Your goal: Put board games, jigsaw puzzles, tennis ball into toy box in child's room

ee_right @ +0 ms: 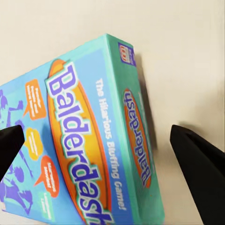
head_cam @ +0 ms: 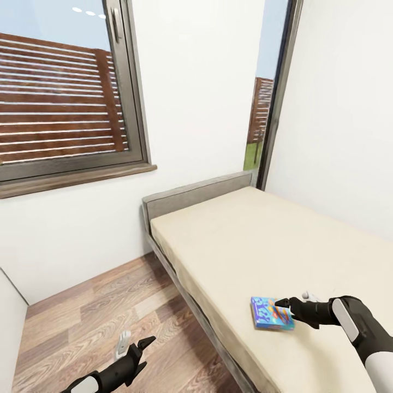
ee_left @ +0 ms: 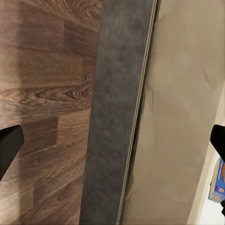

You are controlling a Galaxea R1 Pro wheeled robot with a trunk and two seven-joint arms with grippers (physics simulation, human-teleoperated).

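The blue board game (head_cam: 271, 313) (lettered "Balderdash") lies flat on the bed (head_cam: 262, 245) near its near-left edge, long axis running near to far. The right gripper (head_cam: 295, 301) hangs over it, fingers apart. The left gripper (head_cam: 134, 345) is spread above the floor (head_cam: 87, 316).

Both arms are glossy black near the wrists, turning to white shells further up. The right gripper (head_cam: 293, 300) has two black pointed fingers; the left gripper (head_cam: 132, 345) matches, with two black fingers
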